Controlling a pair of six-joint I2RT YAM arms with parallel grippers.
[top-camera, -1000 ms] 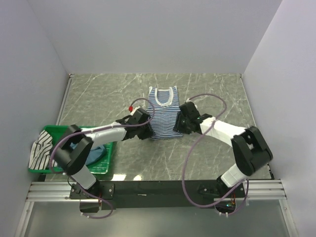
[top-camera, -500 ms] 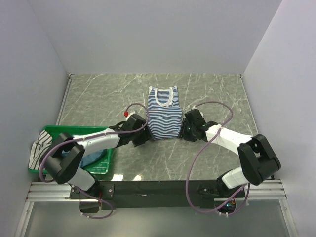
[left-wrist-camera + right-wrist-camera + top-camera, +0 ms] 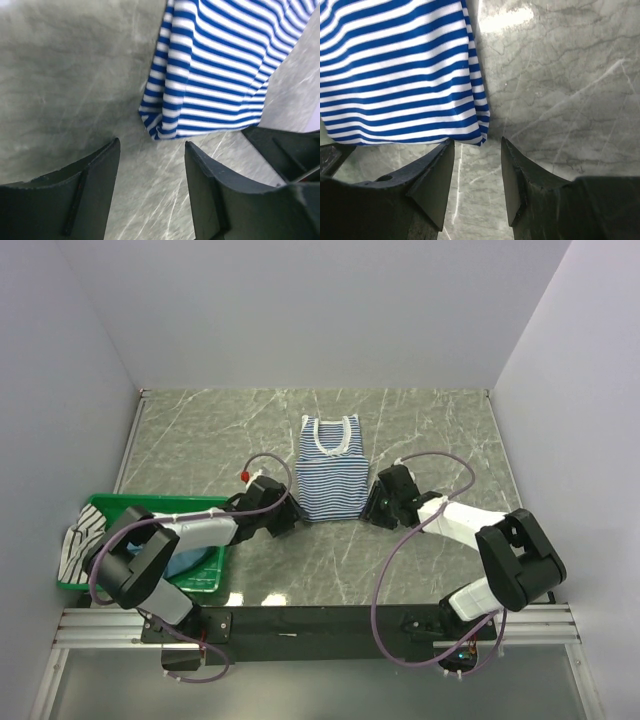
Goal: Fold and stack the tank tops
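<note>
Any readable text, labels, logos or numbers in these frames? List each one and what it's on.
None readable in any view.
striped tank top: stripes and white trim only, no tag or print showing.
green basket: no label visible.
left gripper and right gripper: plain black, no markings.
table: marble veining only.

Overhead; wrist close-ups sharing striped top (image 3: pixel 332 480)
</note>
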